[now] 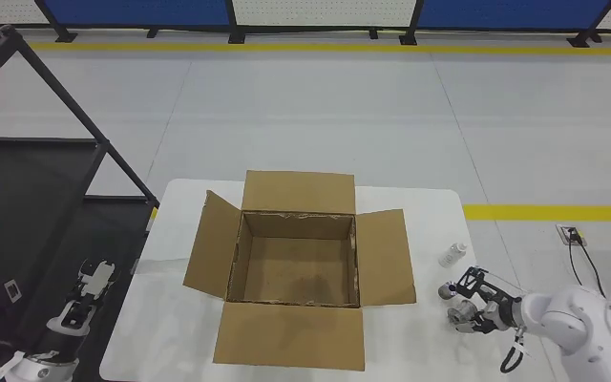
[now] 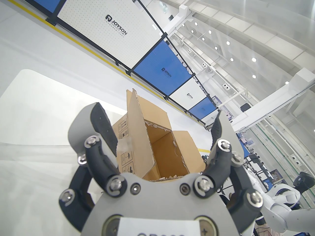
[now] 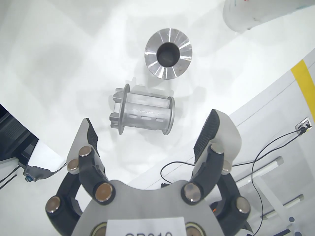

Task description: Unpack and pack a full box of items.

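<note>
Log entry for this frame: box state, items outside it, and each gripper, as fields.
box: cardboard box, flaps open, empty, middle of table
outside box: white bottle standing upright; metal sleeve standing on end; flanged metal part on its side; all on the right arm's side of the box
right gripper: open, over the flanged metal part, holding nothing
left gripper: open, holding nothing, beside the table, facing the box
</note>
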Motion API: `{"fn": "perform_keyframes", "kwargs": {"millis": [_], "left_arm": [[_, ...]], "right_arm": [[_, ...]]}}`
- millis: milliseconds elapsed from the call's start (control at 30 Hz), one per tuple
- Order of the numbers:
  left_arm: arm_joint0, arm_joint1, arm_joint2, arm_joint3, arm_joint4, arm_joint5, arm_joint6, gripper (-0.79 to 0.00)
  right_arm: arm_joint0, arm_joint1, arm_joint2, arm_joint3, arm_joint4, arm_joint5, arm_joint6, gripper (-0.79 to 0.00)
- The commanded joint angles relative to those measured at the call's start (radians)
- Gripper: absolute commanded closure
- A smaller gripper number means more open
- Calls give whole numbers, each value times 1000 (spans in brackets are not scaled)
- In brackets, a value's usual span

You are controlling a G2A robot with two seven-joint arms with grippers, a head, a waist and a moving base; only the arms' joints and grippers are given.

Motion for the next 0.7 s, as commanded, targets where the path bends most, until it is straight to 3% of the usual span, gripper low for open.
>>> {"fn": "perform_keyframes", "kwargs": {"millis": [0,67,133,167,467,667], "left_arm": [[0,0,0,0,0,0,0,-785],[0,0,0,0,0,0,0,-785],[0,0,0,0,0,0,0,-785],[0,0,0,0,0,0,0,-785],[0,0,0,0,0,0,0,-785],[0,0,0,0,0,0,0,-785]], "right_arm": [[13,-2,-15,17,4,11,12,-582],[29,-4,-32,31,10,19,18,-345],[38,-4,-41,44,12,18,18,-160],[42,-4,-44,48,13,17,17,0],[32,13,1,23,50,-5,-9,0],[-44,42,104,-156,106,-2,64,0]]}}
